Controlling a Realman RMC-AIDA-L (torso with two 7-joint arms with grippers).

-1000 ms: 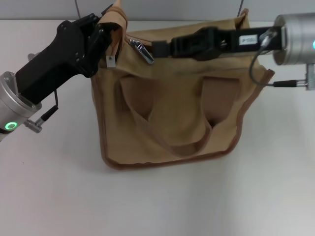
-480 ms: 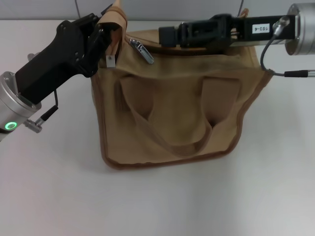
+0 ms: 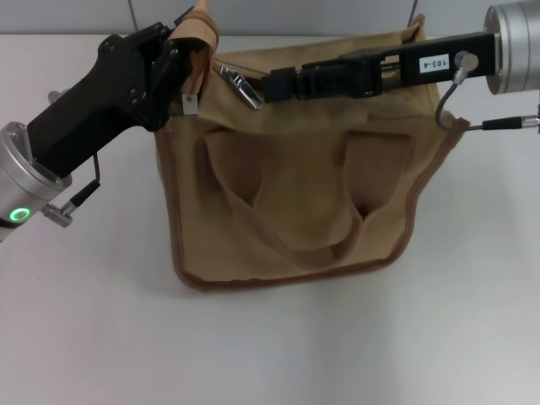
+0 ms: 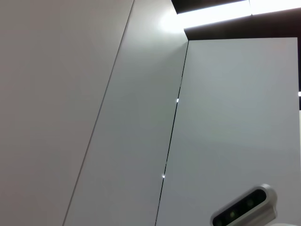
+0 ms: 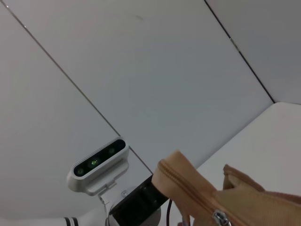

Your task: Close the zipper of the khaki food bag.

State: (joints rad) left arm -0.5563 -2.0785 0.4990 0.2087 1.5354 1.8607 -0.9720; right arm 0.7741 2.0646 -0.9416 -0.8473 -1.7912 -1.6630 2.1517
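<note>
At upper left of the head view, your left end effector [image 3: 187,52] pinches the bag [image 3: 295,177] corner; your right end effector [image 3: 274,83] sits just beside the zipper [image 3: 240,84] pull, and its spread can't be told.

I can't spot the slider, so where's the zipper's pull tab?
In the head view, the silver pull tab lies at the bag's top left end, between the left pincer and the right pincer.

The left arm reaches in from the near left, its black left gripper [image 3: 187,52] raised at the far left and clamped shut; the right arm stretches level from the far right, its right gripper [image 3: 272,83] pointing left, finger state unclear; both wrists silver.
</note>
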